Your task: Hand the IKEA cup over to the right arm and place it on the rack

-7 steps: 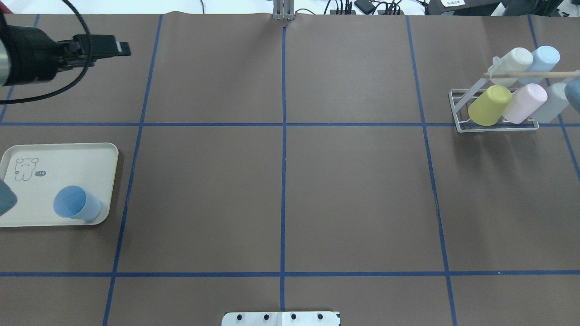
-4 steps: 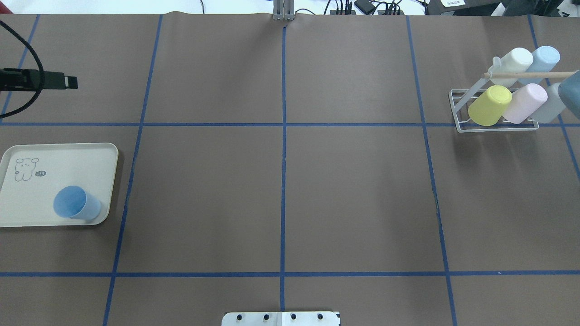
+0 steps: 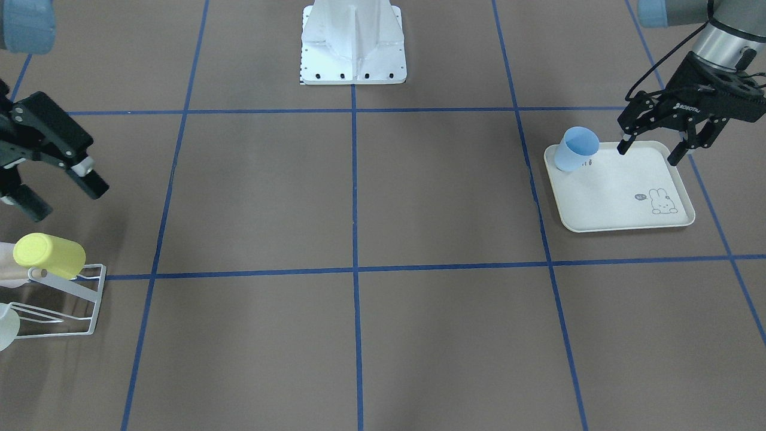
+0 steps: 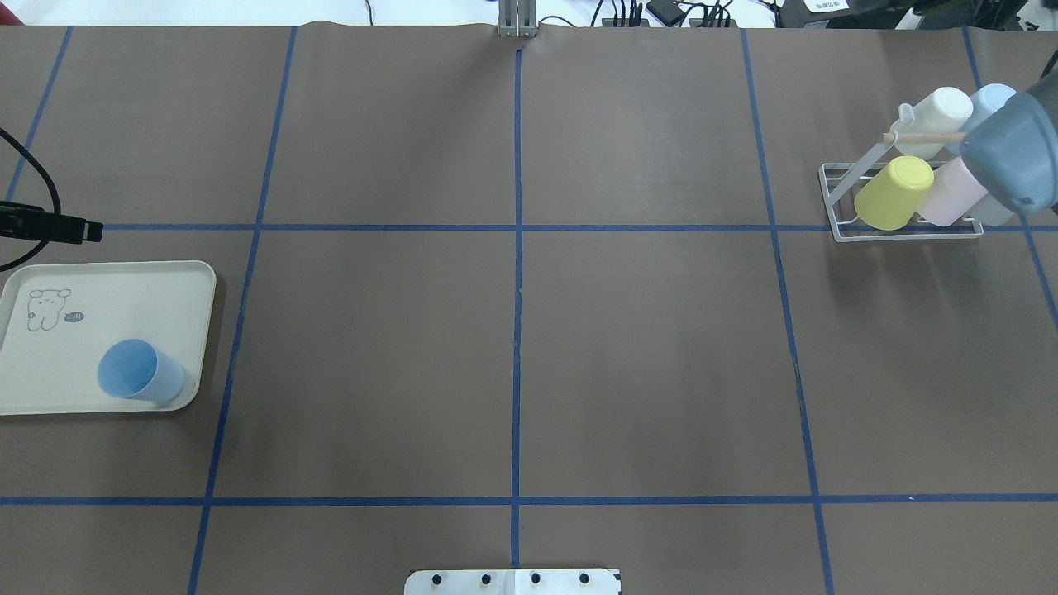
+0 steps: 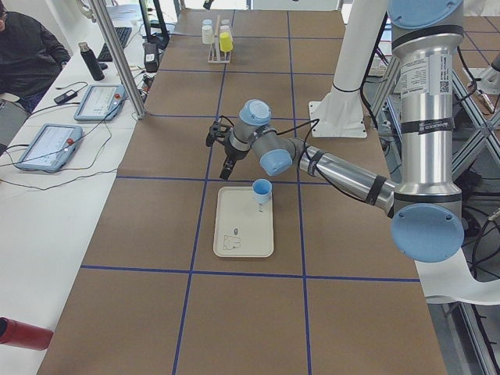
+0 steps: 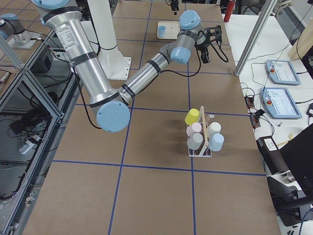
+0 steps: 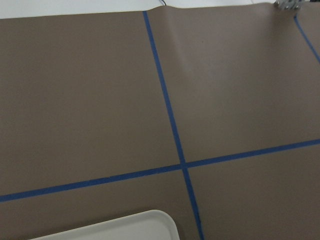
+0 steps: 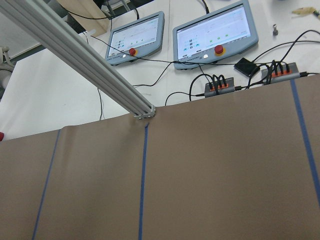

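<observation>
The blue IKEA cup [image 4: 139, 369] stands mouth up on the cream tray [image 4: 124, 306]. It is located in the tray corner nearest the robot, on the side toward the middle of the worktop [image 4: 645, 355]. A rabbit print [image 4: 48, 308] is seen at the diagonally opposite corner of the tray. The tray is laid toward the left edge of the worktop without reaching it.

The left gripper [image 3: 648, 154] is held in the air near the tray, apart from the cup. Its jaws are spread and nothing is gripped.

The rack [image 4: 835, 207] is set toward the right edge of the worktop, in the far half. A yellow cup [image 4: 894, 192], a pink cup [image 4: 950, 194] and a white cup [image 4: 938, 111] are carried on its prongs. Further cups there are partly hidden by a joint of the right arm [image 4: 1012, 157].

The right gripper [image 3: 72, 200] is held above the worktop near the rack, clear of it. Its jaws are spread and nothing is gripped.
</observation>
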Action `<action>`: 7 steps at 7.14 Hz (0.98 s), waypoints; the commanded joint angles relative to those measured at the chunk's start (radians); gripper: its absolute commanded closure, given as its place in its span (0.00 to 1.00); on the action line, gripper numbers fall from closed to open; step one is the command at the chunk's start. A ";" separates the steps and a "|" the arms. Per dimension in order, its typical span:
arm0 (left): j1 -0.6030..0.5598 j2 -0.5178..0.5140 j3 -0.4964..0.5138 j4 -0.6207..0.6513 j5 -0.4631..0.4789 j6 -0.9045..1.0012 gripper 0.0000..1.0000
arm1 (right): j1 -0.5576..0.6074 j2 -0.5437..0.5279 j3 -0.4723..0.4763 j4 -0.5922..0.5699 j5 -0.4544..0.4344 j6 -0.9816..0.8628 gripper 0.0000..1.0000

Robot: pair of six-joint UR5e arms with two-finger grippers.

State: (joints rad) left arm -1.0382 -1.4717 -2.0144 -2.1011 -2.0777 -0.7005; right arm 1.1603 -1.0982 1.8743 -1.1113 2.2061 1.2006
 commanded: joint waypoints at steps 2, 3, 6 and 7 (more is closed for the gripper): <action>0.012 -0.005 0.014 0.183 -0.143 0.059 0.00 | -0.057 0.038 -0.003 0.002 0.003 0.121 0.00; 0.014 -0.006 0.031 0.185 -0.147 0.073 0.00 | -0.068 0.038 -0.004 0.027 0.003 0.144 0.00; 0.045 -0.024 0.139 0.168 -0.182 0.081 0.00 | -0.073 0.038 -0.009 0.056 0.004 0.175 0.00; 0.088 -0.035 0.147 0.173 -0.179 0.079 0.00 | -0.080 0.037 -0.009 0.056 0.004 0.175 0.00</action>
State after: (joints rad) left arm -0.9915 -1.4958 -1.8895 -1.9282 -2.2566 -0.6212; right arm 1.0863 -1.0603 1.8660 -1.0577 2.2099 1.3742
